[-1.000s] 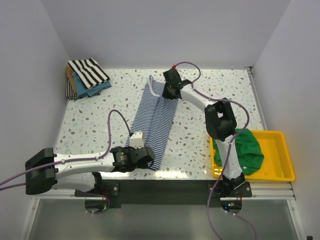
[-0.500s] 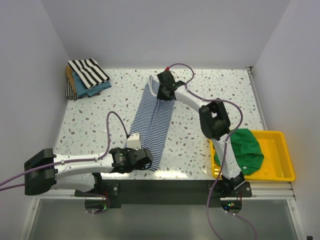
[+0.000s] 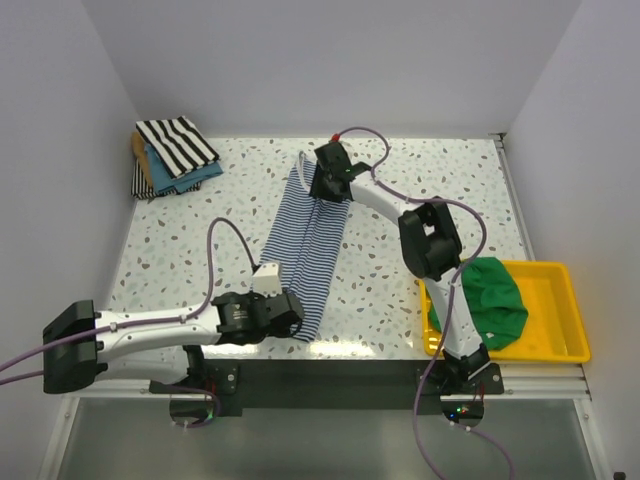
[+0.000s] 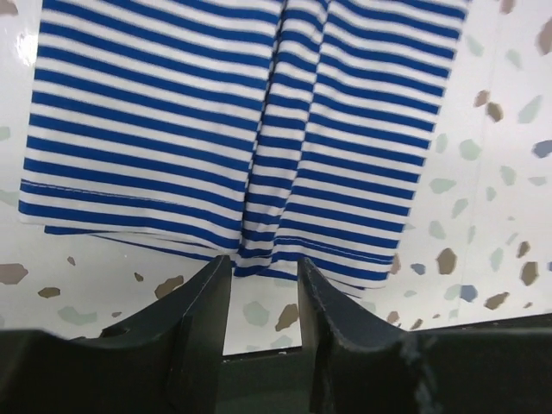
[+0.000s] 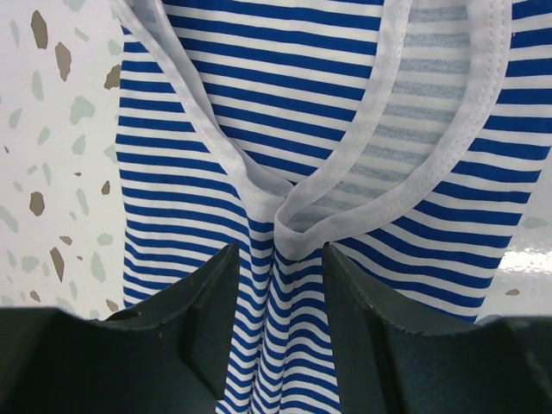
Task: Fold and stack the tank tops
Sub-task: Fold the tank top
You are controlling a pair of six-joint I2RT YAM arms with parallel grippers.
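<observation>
Left arm (image 3: 160,322), right arm (image 3: 385,203) over striped top (image 3: 305,240)

From above, the right arm (image 3: 375,198) covers the neckline of the blue-striped tank top (image 3: 305,240), and the left arm (image 3: 250,315) covers its near hem. The black-and-white striped top (image 3: 176,143) hides most of the tops (image 3: 172,183) beneath it. Both wrist views crop the blue-striped cloth.

The top external camera looks down from above and behind the arm bases, taking in the whole counter (image 3: 380,300) with the striped tank top (image 3: 310,235) in the middle. The left wrist camera hangs close over that top's near hem (image 4: 216,233). The right wrist camera hangs close over its far neckline (image 5: 285,216)
</observation>
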